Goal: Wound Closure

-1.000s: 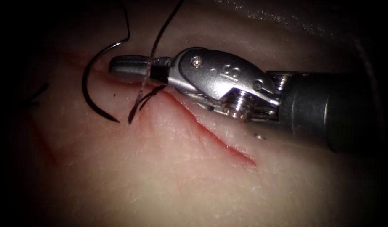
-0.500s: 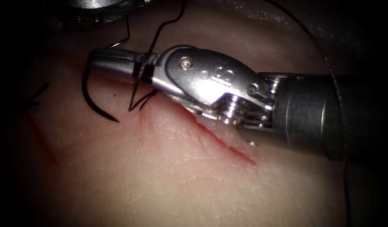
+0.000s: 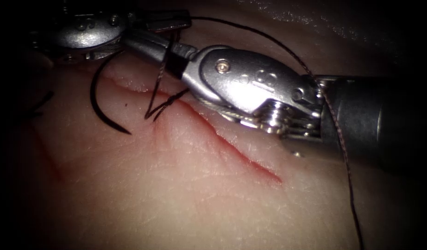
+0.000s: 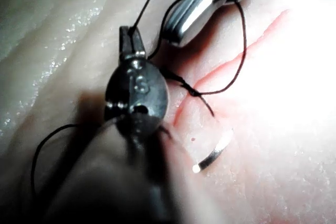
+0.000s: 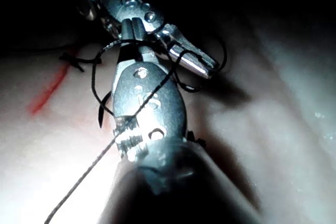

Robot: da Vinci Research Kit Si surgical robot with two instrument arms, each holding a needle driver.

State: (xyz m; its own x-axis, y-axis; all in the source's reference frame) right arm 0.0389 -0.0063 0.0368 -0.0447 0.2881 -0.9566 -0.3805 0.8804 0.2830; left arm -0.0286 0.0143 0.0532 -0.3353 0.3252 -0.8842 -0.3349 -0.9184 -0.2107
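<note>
My left tool [image 3: 144, 25] has come into sight at the upper left over the last second and now grips the thread [image 3: 278, 44] in clenched jaws, just above my right tool's tips. The needle [image 3: 97, 99] lies free on the tissue [image 3: 185, 194], left of the cut [image 3: 232, 148], held by neither tool and not in the tissue, where it lay before. A knot [image 3: 166, 103] sits on the cut. My right tool [image 3: 141, 42] has swung its tips up towards the left one; thread is looped round its jaws, which look pressed together. I judge a further knot is being formed.
</note>
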